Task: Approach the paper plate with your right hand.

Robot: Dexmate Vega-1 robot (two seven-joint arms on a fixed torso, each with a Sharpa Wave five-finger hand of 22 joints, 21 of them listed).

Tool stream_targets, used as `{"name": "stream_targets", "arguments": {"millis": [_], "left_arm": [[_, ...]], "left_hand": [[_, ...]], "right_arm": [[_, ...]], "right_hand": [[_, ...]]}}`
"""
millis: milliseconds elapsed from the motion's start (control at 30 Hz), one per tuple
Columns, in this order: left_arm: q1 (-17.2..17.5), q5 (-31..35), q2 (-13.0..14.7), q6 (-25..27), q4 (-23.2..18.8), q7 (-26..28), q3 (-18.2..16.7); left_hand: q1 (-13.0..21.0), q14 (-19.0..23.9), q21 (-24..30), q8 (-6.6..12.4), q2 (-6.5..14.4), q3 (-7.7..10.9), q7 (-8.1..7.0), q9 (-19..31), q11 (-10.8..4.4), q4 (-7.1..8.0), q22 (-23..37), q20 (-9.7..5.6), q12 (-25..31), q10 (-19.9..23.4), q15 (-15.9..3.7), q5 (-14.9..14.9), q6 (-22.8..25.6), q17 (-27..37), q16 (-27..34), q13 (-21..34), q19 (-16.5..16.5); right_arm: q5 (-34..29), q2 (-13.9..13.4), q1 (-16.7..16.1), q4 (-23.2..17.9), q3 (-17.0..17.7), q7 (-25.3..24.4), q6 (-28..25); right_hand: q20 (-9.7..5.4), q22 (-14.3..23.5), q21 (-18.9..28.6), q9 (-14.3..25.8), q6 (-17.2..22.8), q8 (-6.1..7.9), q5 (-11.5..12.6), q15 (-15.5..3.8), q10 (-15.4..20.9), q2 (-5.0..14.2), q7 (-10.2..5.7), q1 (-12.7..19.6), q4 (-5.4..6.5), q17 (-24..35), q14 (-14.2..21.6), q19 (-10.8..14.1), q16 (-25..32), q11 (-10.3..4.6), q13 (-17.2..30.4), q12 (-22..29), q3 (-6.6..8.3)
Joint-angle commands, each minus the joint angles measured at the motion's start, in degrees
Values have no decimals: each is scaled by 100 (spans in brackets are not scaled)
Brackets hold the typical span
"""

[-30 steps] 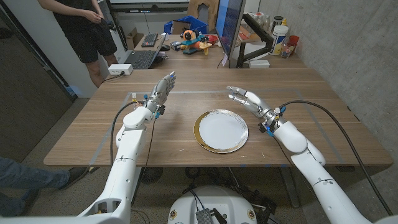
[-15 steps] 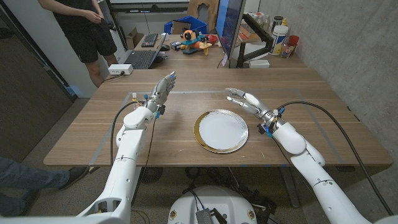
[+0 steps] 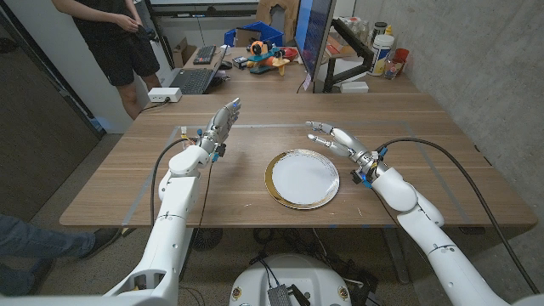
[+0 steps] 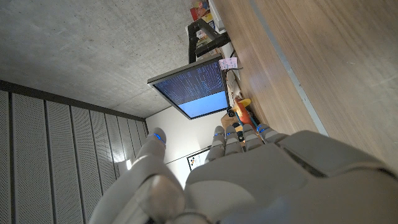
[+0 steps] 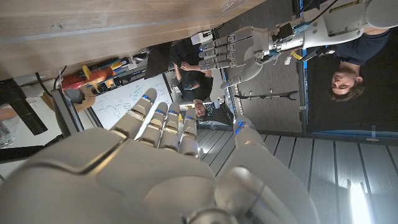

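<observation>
1. Sitting near the middle of the bench (image 3: pixel 110 183), the paper plate (image 3: pixel 303 178) lies flat, gold rim up, with nothing on it.
2. Just beyond its far right edge hovers the right hand (image 3: pixel 334 138), fingers spread and empty, apart from the rim, likely poised to come down on it.
3. Well to the other side, the left hand (image 3: pixel 220 124) stands upright, fingers extended, holding nothing, apparently kept out of the way.
</observation>
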Motion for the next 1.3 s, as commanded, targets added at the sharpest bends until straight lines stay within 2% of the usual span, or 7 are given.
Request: {"name": "stream_targets", "arguments": {"millis": [33,167,700,1300], "left_arm": [[-7,16,12,25,-37,-13,-1],[-12,22,13,31,-43,-14,2],[-21,16,1,17,-16,-25,14],[-8,58,-6,17,-62,-11,66]], "left_hand": [[5,-49,-12,13,50,3,14,27,-3,-42,22,36,17,-10,5,-21,8,10,0,9,-34],[4,-52,-14,13,51,2,16,27,13,-43,23,39,18,-8,3,-21,10,10,0,9,-35],[1,-52,-24,12,54,-5,13,27,7,-45,23,63,20,-9,2,-22,9,10,3,10,-53],[-3,-52,-29,13,58,-13,8,27,5,-48,24,73,22,-10,4,-23,14,10,5,10,-62]], "right_arm": [[-322,-37,42,59,-22,-240,239],[-418,-55,53,79,-29,-308,303],[-1013,-133,33,-15,-81,-645,326],[-1321,-277,-3,-147,-162,-846,273]], "right_hand": [[-5,18,32,35,45,9,33,-20,60,-46,-31,49,-37,-3,58,58,44,3,28,13,-5],[-19,18,35,35,55,10,44,-24,86,-50,-51,49,-40,-3,70,77,44,-40,28,18,-4],[-18,18,33,35,77,12,76,-66,133,-57,-103,54,-51,-3,138,106,57,-63,29,21,2],[-17,18,27,36,87,10,104,-71,139,-63,-111,57,-58,-3,151,118,51,-67,30,12,6]]}}
